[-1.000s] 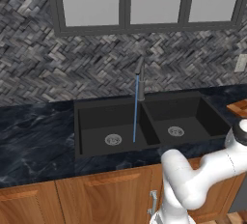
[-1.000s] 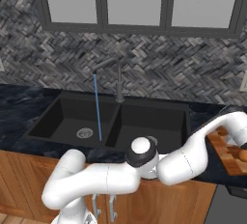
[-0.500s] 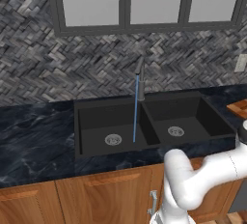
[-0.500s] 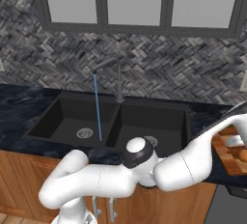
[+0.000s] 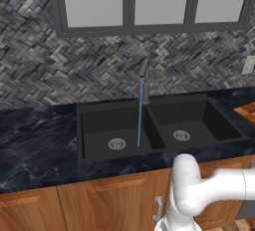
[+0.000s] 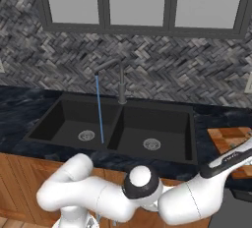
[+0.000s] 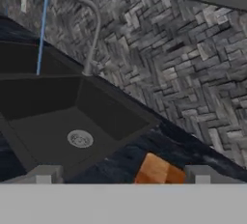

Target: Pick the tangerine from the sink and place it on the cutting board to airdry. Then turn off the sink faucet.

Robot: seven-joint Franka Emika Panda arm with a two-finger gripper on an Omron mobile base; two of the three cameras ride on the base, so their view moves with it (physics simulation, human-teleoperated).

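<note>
— While the water runs, where does it land?

— A thin blue stream (image 5: 140, 111) drops from the sink faucet (image 5: 144, 78) into the left basin of the sink (image 5: 94, 125), just right of that basin's silver drain (image 5: 116, 144). The faucet stands at the far rim, on the divider between the two basins.

— And the tangerine?

— I cannot find it; both basins show only their drains, and nothing orange and round is visible there.

— The cutting board?

— The cutting board (image 6: 227, 138) lies on the dark counter (image 5: 35, 140) to the right of the sink, near the edge of the picture. From the hand view a brown corner of it (image 7: 157, 170) shows at the bottom, between the two finger tips.

— How is the claw?

— The gripper (image 7: 123, 174) shows only two grey tips, well apart, with nothing seen between them but the board's corner beyond. It reads as spread wide, holding nothing.

— And the arm?

— The arm (image 6: 147, 200) stretches low, in front of the wooden cabinets (image 5: 74, 205), toward the right.
</note>
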